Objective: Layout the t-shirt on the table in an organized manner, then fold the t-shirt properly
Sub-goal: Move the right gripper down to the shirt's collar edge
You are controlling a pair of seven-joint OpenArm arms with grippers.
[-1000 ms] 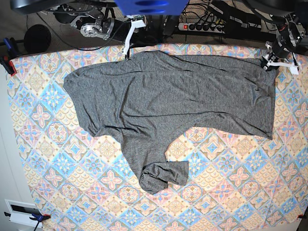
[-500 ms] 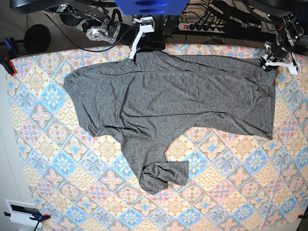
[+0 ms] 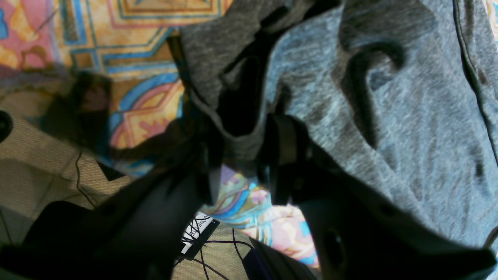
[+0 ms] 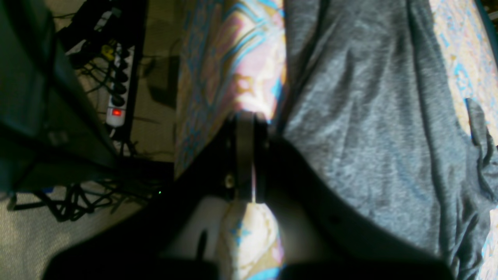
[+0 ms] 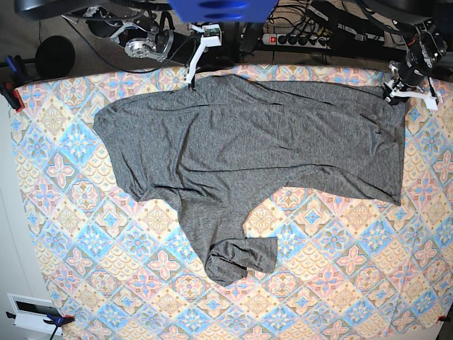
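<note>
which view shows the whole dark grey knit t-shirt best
The base view: the dark grey knit t-shirt lies fully in frame. The left wrist view shows only a bunched hem; the right wrist view shows only one fabric stretch.

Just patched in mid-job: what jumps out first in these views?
The dark-grey t-shirt sprawls across the far half of the table, one sleeve trailing toward the near side with its cuff doubled over. The left gripper pinches the shirt's edge at the far corner on the base view's right. The right gripper, shut, sits at the shirt's far edge without visibly holding cloth.
</note>
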